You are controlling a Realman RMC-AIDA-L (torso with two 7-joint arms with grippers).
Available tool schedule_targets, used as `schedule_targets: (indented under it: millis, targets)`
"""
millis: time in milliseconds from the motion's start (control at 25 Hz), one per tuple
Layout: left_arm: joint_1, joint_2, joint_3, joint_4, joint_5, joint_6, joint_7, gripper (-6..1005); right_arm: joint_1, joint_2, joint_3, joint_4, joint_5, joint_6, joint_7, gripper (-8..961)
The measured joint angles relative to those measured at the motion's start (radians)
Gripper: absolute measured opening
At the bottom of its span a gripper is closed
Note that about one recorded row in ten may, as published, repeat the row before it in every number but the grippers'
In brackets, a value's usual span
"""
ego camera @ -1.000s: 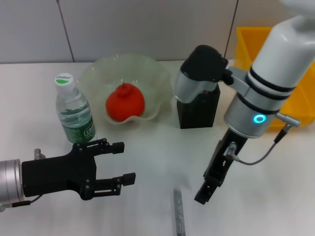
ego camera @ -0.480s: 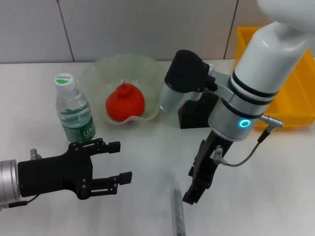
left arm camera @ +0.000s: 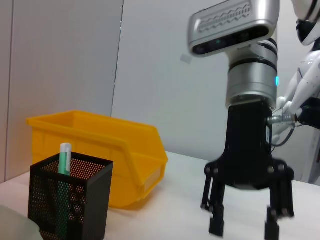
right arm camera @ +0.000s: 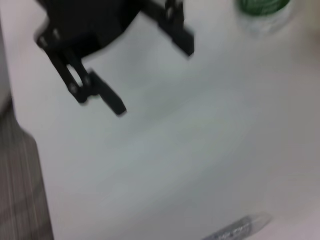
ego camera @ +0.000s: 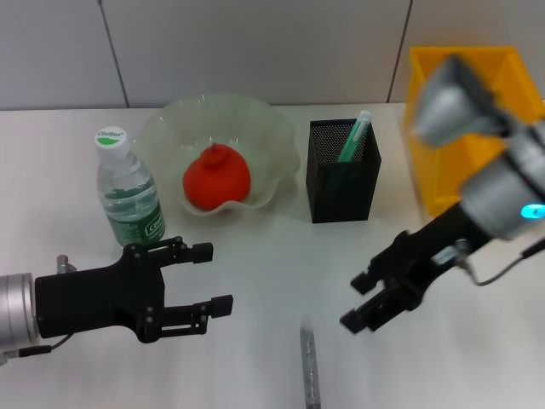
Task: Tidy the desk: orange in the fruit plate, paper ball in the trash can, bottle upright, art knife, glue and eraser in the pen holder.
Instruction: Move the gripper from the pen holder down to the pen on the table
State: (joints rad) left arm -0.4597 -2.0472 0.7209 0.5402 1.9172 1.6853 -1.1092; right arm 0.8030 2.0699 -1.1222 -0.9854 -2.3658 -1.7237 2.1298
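Right gripper [ego camera: 364, 298]: jaws spread, holding nothing, above the desk [ego camera: 255, 256] near its front edge, just beside the glue [ego camera: 309, 371].
Left gripper [ego camera: 213, 278]: jaws apart, empty, low over the desk's front left, near the bottle [ego camera: 128, 189].
Bottle: upright, left of the fruit plate [ego camera: 272, 141].
Orange [ego camera: 216, 180]: inside the fruit plate.
Art knife [ego camera: 353, 136]: standing tilted in the pen holder [ego camera: 342, 192].
Trash can [ego camera: 464, 111]: back right corner.
Left wrist view only: the trash can's sloped front wall behind the pen holder.
Right wrist view only: the glue's silvery end on bare desk, blurred.
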Motion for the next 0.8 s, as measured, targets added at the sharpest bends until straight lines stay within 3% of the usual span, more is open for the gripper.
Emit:
schedule_targets:
  millis: [120,160,200,360,440,560,800]
  targets:
    - [-0.002,-0.003,0.000,0.000,0.000,0.002,-0.005,694,-0.093,-0.005,0.135,-0.024,0.077,-0.024,-0.164,699]
    - [-0.008,-0.009,0.000,-0.004,0.000,0.003,-0.015,694,-0.154,-0.009,0.218,-0.011,0.143,-0.027,-0.299,699]
    - [-0.008,-0.009,0.000,-0.004,0.000,0.003,-0.015,693,-0.154,-0.009,0.218,-0.011,0.143,-0.027,-0.299,699]
    - [-0.015,-0.013,0.003,-0.006,-0.001,0.005,-0.032,692,-0.280,-0.015,0.377,0.130,0.324,-0.015,-0.675,699]
    - [-0.026,-0.018,0.007,-0.007,-0.002,0.006,-0.061,691,-0.292,-0.015,0.397,0.158,0.348,-0.014,-0.731,699]
    - [-0.035,-0.018,0.008,-0.007,-0.002,0.007,-0.090,691,-0.335,-0.015,0.508,0.283,0.411,-0.011,-0.945,700]
    - [-0.065,-0.020,0.011,0.005,-0.003,0.035,-0.230,689,-0.364,-0.010,0.648,0.376,0.415,-0.024,-1.112,700]
